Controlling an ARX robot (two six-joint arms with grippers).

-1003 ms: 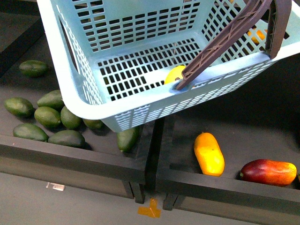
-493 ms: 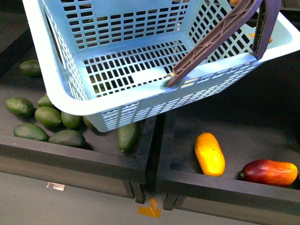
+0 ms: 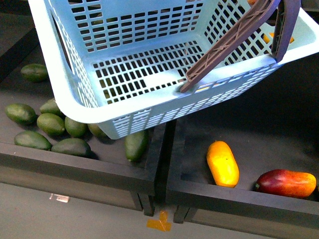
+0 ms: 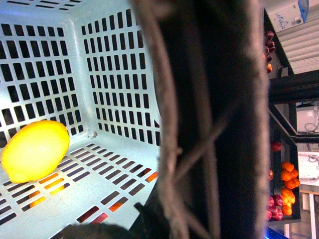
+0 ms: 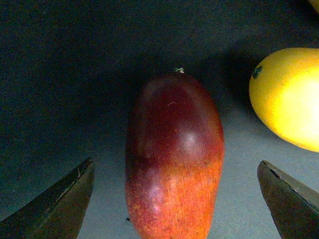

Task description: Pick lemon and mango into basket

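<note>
Hovering over the red mango

Black-rimmed shelf trays [image 3: 75, 167] hold green oval fruits [image 3: 51, 123] on the left. An all-yellow mango [image 3: 222, 163] and the dark red mango [image 5: 174, 159] lie on the right, near the front rim, with bare floor behind. The right gripper [image 5: 174, 167] is spread wide above it. The left gripper holds the basket's brown handle. The small yellow lemon [image 4: 35, 150] lies in the raised turquoise slotted basket [image 3: 149, 30], which has shifted slightly rightward.

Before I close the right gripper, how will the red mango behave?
The mango has glossy, smooth skin, so it may slip. Its rounded, elongated body lies loose and could roll sideways as the open right gripper closes.
</note>
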